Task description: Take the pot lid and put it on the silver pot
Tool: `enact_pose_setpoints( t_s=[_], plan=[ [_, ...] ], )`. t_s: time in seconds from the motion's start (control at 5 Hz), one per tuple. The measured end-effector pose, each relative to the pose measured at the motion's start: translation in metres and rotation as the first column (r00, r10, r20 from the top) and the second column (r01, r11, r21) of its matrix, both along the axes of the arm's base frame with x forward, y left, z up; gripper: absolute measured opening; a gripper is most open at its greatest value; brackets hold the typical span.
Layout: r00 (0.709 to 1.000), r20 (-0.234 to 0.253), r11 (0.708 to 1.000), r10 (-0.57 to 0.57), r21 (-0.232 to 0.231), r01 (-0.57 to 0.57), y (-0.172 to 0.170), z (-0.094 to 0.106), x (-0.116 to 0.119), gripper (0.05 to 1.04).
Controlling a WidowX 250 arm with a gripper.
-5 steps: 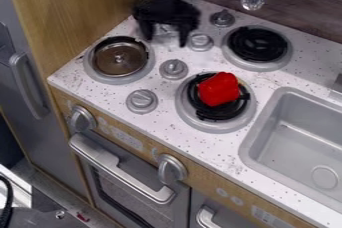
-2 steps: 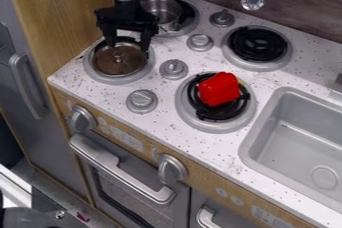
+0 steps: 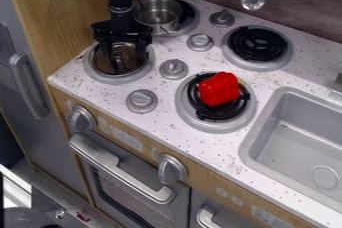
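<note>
Both fingers of my pincer stand apart over the pot lid, which lies on a burner at upper left. Nearer the top edge, the silver pot sits on another burner.

Four burners, one pot, one lid

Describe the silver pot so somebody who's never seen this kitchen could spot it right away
On the white stovetop, look to the back left burner. The pot sits there, toward that burner's left side, shiny and open at the top. Its raised round wall sets it apart from the lid, which lies low on the front left burner.
</note>
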State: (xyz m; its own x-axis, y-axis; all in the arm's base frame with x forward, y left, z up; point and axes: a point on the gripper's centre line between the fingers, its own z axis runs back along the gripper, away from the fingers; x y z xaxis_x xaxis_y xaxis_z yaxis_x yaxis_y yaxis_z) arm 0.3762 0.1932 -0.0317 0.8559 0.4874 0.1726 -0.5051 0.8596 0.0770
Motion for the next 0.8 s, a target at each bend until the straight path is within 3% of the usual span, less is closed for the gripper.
enact_pose_setpoints(
  t_s=[0.4, 0.6, 0.8],
  plan=[
    [0.999, -0.001, 0.999, 0.04, -0.019, -0.04, 0.01, -0.003, -0.001, 0.957],
    [0.998, 0.005, 0.997, 0.063, -0.033, -0.063, 0.013, -0.003, -0.003, 0.731],
    [0.997, 0.008, 0.997, 0.072, -0.037, -0.071, 0.015, -0.005, -0.006, 0.432]
  ],
)
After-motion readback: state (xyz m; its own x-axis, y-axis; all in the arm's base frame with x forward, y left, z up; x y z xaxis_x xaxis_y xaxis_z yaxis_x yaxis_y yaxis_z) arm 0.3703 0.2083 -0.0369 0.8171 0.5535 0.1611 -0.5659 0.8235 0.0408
